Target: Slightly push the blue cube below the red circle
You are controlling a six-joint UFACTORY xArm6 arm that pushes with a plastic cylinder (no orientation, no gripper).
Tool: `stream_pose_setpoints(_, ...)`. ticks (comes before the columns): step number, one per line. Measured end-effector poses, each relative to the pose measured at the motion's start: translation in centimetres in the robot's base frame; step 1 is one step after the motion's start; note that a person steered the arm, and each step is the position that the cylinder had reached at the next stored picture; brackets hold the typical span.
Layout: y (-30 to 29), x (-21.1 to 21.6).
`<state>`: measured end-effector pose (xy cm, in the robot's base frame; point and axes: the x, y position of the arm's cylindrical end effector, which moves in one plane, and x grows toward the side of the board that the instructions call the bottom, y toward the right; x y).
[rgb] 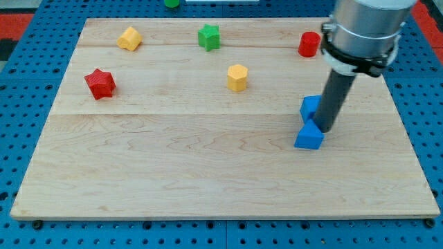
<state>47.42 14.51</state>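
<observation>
The red circle block (309,44) stands near the view's top right of the wooden board. Two blue blocks lie below it: a blue cube (311,106) and a second blue block (309,136) just under it, towards the view's bottom. My tip (324,130) comes down from the arm at the top right. It touches the right side of both blue blocks, at the gap between them. The rod hides part of the upper blue cube.
A yellow block (129,39) and a green star (208,37) sit along the top of the board (208,173). A red star (100,84) is at the left. A yellow hexagon block (237,77) is near the middle. A green object (171,3) lies off the board at the top.
</observation>
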Motion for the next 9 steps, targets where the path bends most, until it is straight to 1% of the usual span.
stream_pose_setpoints(1, -0.6, -0.9)
stream_pose_setpoints(2, -0.4, -3.4)
stream_pose_setpoints(3, 0.8, -5.7)
stream_pose_setpoints(4, 1.7, -6.5)
stream_pose_setpoints(9, 1.0, -7.0)
